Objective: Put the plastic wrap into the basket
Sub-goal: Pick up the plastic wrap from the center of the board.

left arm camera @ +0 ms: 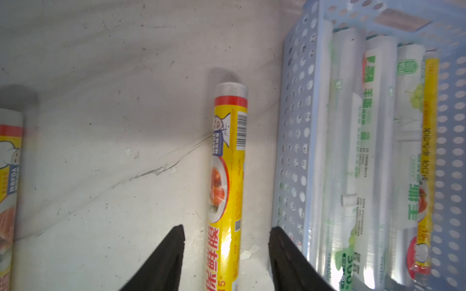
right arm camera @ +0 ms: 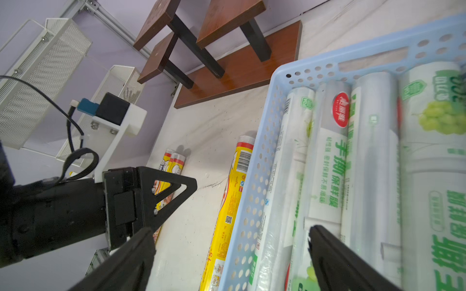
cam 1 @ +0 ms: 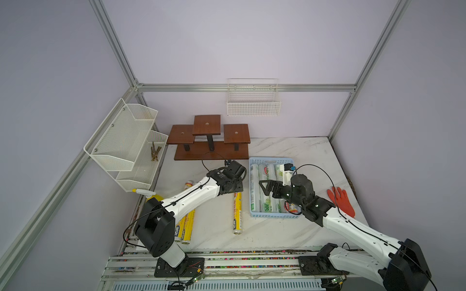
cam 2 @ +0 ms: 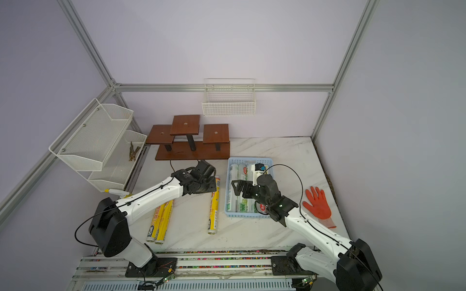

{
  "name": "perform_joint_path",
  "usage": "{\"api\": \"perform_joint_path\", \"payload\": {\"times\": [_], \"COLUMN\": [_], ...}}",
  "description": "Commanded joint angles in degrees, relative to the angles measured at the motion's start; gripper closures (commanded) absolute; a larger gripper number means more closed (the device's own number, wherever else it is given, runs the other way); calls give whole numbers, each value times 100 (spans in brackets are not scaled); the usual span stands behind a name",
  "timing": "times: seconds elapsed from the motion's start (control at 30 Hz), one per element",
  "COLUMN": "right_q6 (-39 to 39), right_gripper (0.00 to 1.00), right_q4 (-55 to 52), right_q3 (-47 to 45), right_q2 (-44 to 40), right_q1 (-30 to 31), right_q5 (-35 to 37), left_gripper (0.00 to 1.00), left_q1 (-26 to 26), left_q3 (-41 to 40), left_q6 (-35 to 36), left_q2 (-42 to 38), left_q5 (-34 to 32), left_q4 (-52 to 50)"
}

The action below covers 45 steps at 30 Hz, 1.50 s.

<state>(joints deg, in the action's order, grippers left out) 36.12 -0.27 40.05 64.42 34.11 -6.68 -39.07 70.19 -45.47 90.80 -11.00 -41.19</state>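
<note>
presently: pick-up step, sixth roll of the plastic wrap. item: yellow roll, flat on the counter, just beside the basket, parallel to its long wall. left fingers: partly spread, straddling that roll, gaps on both sides, nothing held. right fingers: wide apart, empty, over the basket. stowed: five rolls side by side inside. outstanding: two more yellow rolls under the left arm, well apart from the basket. next move, by judgement: lower, close squarely on the roll, lift it level over the wall; an off-centre grip would likely let it tilt.
</note>
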Motion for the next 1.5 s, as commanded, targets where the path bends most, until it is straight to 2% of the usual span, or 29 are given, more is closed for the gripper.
{"api": "perform_joint_path", "payload": {"times": [0.0,0.3,0.57,0.77,0.87,1.0,1.27,1.47], "right_q6": [-146,-396,-221,-143,-114,-106,-102,-105], "right_gripper": [1,1,1,1,1,1,1,1], "right_q4": [191,-328,-368,-341,-343,-384,-404,-473], "right_q3": [275,635,465,377,372,339,293,310], "right_q2": [207,692,721,765,773,747,753,786], "right_q1": [109,510,531,529,527,533,530,532], "right_q5": [-399,-104,230,307,316,355,390,437], "left_gripper": [37,29,28,28,28,32,40,50], "left_q1": [75,79,75,52,-12,-88,-134,-144], "left_q3": [-225,-342,-223,-155,43,334,262,161], "left_q6": [3,116,32,134,211,232,179,65], "left_q2": [-221,237,752,1144,1375,1645,1780,1883], "left_q5": [494,1393,1220,1355,1150,712,695,661], "left_q4": [228,471,187,135,-102,-600,-716,-724]}}
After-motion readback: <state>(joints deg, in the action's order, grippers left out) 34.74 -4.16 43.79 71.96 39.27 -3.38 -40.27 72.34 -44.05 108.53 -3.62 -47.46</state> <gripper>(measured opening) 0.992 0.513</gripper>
